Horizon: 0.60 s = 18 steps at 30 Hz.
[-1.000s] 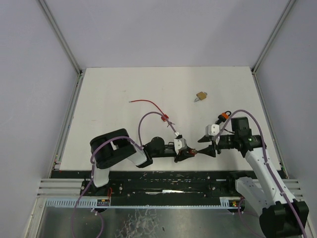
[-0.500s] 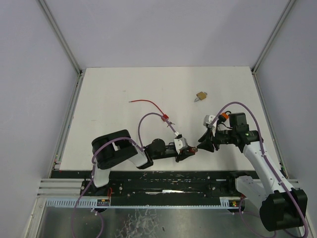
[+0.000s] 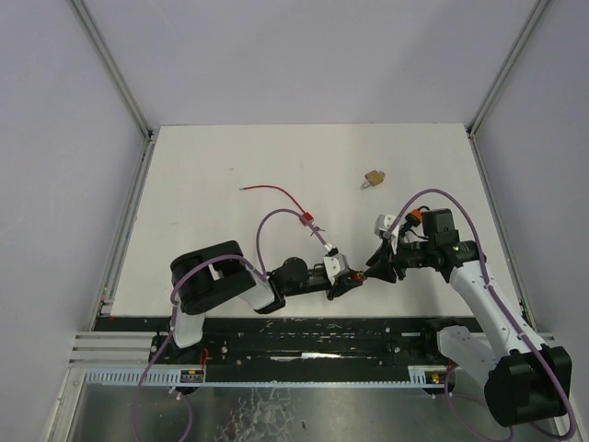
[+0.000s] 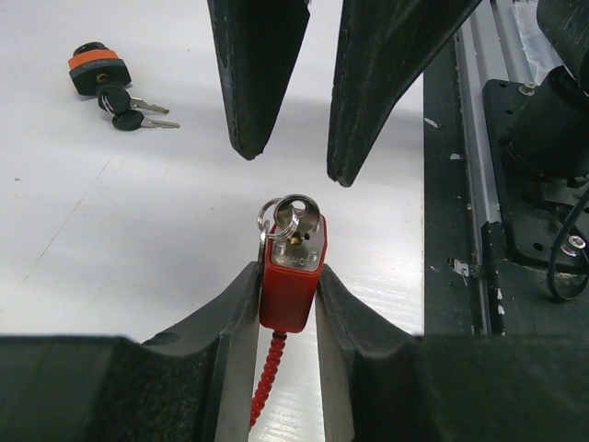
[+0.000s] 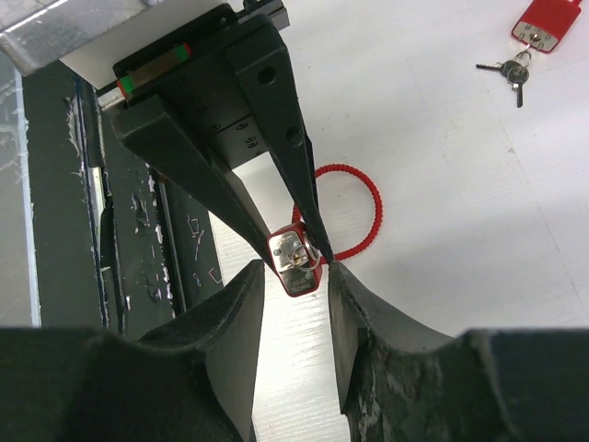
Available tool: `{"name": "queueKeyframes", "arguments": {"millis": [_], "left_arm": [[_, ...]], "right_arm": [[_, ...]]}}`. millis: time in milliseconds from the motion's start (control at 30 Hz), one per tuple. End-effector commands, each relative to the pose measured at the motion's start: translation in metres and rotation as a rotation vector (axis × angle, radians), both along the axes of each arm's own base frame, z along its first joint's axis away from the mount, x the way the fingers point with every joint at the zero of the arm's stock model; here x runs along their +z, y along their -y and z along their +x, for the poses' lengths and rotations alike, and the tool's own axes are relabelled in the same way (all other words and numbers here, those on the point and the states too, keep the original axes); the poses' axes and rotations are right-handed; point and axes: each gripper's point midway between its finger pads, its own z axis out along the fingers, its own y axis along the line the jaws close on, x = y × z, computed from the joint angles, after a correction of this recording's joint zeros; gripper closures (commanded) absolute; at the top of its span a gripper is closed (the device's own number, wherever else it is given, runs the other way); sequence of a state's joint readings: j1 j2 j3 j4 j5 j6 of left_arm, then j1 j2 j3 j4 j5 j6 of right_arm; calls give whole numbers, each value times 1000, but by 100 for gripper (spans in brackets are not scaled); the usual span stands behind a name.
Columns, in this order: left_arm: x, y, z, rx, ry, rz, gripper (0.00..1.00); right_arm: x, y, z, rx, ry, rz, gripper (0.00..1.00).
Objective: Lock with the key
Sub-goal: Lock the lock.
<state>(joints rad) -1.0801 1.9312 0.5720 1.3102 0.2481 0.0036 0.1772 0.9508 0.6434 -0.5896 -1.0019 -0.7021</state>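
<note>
Red padlock (image 4: pixel 293 267) (image 5: pixel 543 23): two. Orange padlock (image 4: pixel 97 69): one. Brass padlock (image 3: pixel 374 178): one. Hand (image 3: pixel 348 284) (image 3: pixel 377 267): two.

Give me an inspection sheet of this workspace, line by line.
Surface: white table, no spills seen.
Job's things: red padlock, key ring at its keyhole end.
Clutter: brass padlock; orange-topped padlock with keys; second red padlock with keys.
Tools: left tool shut on the red padlock; right tool closing at the ring end, no contact seen.
Cables: purple cables loop off both arms; red coiled cord runs from the red padlock; red cord lies on the table.
Surroundings: pale walls, metal corner posts, black rail at the near edge.
</note>
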Motion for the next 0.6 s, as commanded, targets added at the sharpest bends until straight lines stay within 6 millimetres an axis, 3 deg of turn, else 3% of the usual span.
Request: {"name": "queueKeyframes", "arguments": {"millis": [0,567], "left_arm": [[-1,3,4,25,-6,-5,100],[-3,5,2,15,-10,-5,100]], "right_arm": [[1,-3,3,8,13,-11,60],[-11,-5,4,15,-4,-46,63]]}}
